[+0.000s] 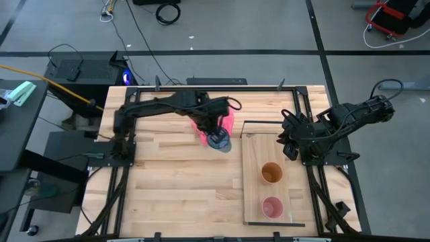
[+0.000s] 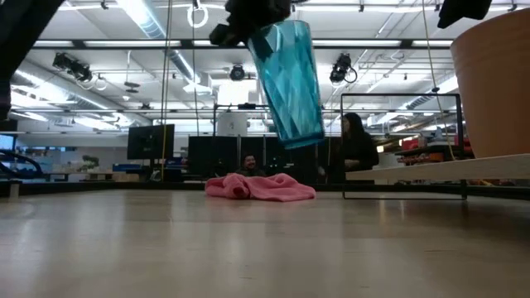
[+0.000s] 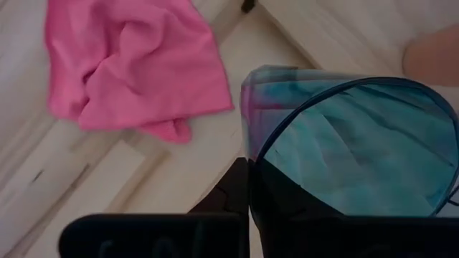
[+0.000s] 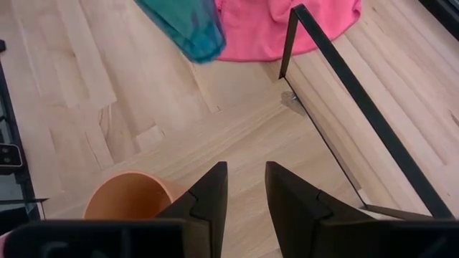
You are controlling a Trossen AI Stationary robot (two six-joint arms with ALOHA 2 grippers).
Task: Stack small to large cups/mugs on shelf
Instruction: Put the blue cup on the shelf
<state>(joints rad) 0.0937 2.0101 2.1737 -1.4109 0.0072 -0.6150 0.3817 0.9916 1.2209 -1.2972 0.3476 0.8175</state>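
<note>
Above the pink cloth (image 1: 228, 121), the left gripper (image 1: 216, 139) clamps the teal cup (image 2: 287, 81) airborne; right gripper (image 4: 245, 188) fingers slightly parted, empty.

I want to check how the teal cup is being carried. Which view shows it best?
The low view: the teal cup hangs whole and tilted in the left hand, clear of the tabletop. The high view shows only its top under the arm. The left wrist view shows its rim close up; the right wrist view catches one edge.
</note>
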